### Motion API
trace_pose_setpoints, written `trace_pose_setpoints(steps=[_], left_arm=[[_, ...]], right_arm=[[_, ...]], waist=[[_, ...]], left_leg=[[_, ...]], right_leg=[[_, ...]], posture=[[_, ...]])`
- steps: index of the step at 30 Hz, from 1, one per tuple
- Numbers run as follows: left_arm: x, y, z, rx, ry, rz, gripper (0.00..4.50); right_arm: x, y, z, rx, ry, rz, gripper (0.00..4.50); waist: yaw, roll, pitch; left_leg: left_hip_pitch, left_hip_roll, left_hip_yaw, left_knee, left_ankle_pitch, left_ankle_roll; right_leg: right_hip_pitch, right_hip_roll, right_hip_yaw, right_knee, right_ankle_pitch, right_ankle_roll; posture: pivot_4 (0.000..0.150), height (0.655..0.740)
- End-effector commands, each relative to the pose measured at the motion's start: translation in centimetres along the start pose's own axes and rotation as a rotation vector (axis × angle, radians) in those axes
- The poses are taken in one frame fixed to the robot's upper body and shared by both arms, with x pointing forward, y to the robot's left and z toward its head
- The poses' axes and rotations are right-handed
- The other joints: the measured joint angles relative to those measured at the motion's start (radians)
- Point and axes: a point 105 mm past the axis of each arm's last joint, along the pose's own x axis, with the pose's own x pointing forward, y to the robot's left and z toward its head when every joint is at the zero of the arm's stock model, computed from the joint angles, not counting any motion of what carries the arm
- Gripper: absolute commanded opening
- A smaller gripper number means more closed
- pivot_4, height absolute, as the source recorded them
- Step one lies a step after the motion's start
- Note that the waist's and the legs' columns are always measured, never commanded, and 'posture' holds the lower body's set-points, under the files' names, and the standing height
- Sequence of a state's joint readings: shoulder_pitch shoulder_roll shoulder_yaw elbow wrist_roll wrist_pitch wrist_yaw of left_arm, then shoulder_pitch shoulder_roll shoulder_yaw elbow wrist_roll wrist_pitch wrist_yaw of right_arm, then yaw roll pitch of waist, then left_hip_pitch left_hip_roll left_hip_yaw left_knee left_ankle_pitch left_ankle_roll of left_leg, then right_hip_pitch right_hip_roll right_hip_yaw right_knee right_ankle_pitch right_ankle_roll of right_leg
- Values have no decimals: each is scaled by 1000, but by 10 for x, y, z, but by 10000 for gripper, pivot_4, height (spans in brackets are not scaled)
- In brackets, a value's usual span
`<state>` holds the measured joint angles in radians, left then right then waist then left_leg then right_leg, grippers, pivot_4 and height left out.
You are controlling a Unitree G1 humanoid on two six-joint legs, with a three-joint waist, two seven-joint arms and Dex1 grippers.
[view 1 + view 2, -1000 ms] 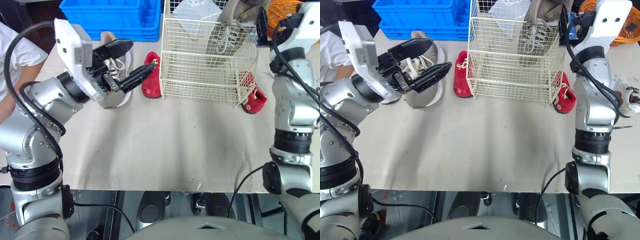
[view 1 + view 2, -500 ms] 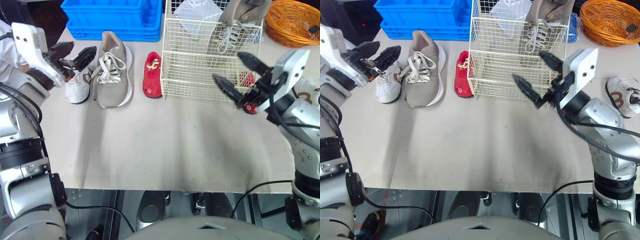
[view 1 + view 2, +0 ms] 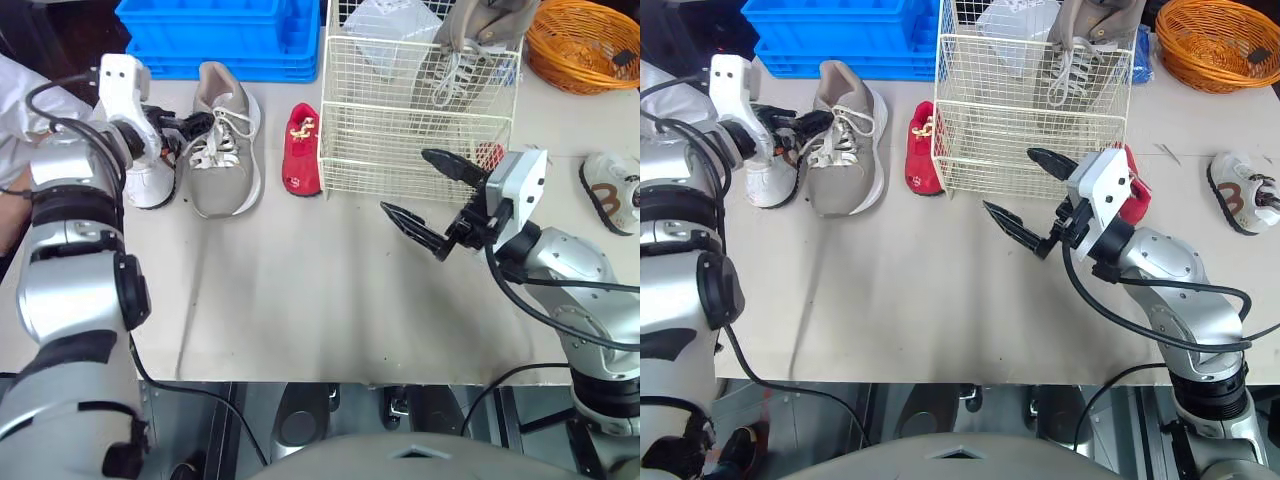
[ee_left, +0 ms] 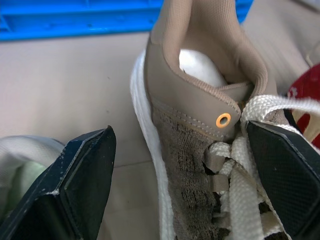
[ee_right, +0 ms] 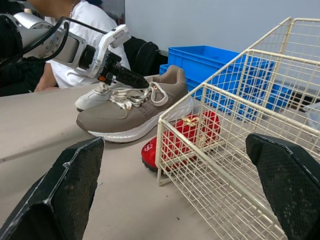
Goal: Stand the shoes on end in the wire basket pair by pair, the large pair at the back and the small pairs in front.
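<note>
- Left pincer point(image 3: 185, 135): spread, its fingers on either side of the tan shoe's point(image 3: 222, 140) collar. That shoe lies at the basket's point(image 3: 420, 150) 9 o'clock.
- Right pincer point(image 3: 405, 180): spread, over the counter point(image 3: 300, 290) at the basket's 6 o'clock.
- Second tan shoe point(image 3: 470, 50): on end in the basket's 1 o'clock corner.

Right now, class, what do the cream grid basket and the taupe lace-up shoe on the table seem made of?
Cream grid basket: likely painted or coated metal wire; thin rods cross in an open grid. Taupe lace-up shoe: woven fabric upper, weave visible; smooth white sole, probably foam or rubber.
</note>
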<state>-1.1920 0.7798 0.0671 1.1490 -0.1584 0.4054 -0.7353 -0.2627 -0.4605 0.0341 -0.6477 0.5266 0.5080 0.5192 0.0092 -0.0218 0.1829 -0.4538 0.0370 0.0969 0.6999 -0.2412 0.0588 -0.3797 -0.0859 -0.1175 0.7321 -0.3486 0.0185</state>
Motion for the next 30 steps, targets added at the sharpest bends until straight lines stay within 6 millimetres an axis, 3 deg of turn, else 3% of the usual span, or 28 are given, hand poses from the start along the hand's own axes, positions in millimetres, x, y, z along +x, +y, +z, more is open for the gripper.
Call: trace_pose_setpoints(steps=[1,12,15,22,30], left_arm=[[-3,4,-6,6,115,19,45000],[-8,-4,-24,29,341,-26,45000],[-10,0,-27,28,372,5,36332],[-10,5,-26,10,358,58,7623],[-11,7,-25,2,349,62,6210]], right_arm=[[2,4,9,-35,-49,12,44877],[7,3,8,-41,-71,18,44877],[8,3,9,-47,-75,17,45000],[10,5,11,-50,-82,11,45000],[10,2,11,-50,-84,2,45000]], waist=[[0,0,0],[-17,0,0],[-21,0,0],[-25,0,0],[-25,0,0]], left_leg=[[0,0,0,0,0,0],[0,0,0,1,0,0],[0,0,0,1,0,0],[1,0,0,1,0,0],[2,0,1,2,0,0]], right_leg=[[0,0,0,0,0,0],[0,0,0,1,0,0],[0,-1,0,1,0,0],[0,-1,1,2,0,0],[0,-1,2,3,0,0]], posture=[[1500,6860],[1500,6860],[1500,6860],[1500,6860],[1500,6860]])
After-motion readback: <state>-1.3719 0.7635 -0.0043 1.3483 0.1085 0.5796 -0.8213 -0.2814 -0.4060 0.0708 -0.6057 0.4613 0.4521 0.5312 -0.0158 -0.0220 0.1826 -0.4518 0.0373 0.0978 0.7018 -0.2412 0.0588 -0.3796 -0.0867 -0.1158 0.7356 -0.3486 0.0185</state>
